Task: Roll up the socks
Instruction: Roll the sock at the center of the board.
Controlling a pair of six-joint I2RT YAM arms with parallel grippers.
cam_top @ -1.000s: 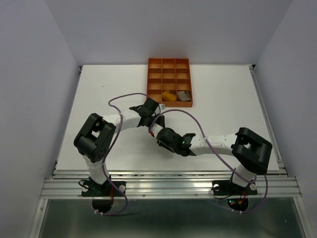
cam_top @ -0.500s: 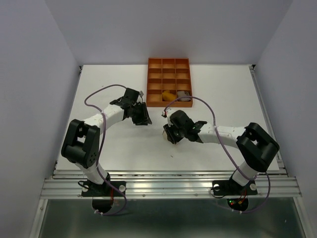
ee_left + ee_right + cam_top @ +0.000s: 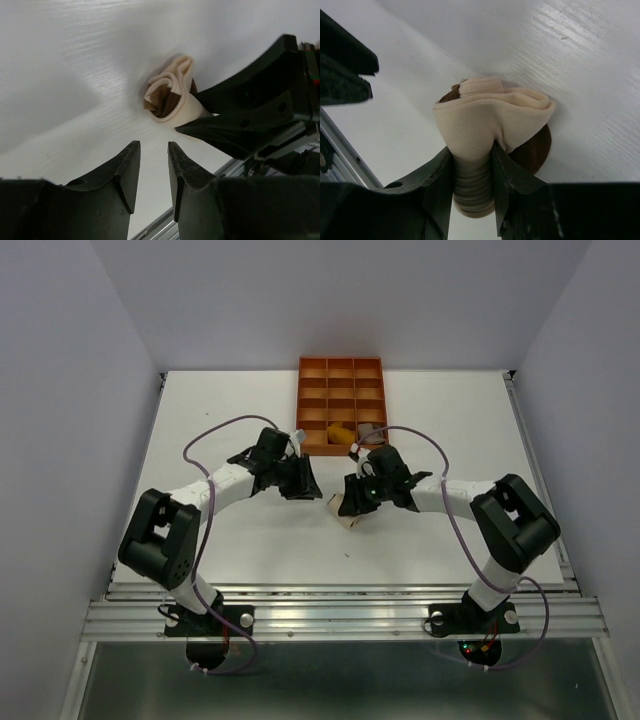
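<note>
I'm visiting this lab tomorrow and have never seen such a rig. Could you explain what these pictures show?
These are two robot arms bolted at the near edge of a white table: the left arm and the right arm. One picture looks down from above and behind them; the other two come from a camera on each wrist, showing that arm's own fingers. The right fingers are clamped on a rolled brown-and-cream sock on the table. The left fingers stand slightly apart beside it, holding nothing. At the far side stands an orange tray of square compartments, with a mustard sock and a taupe sock inside.
</note>
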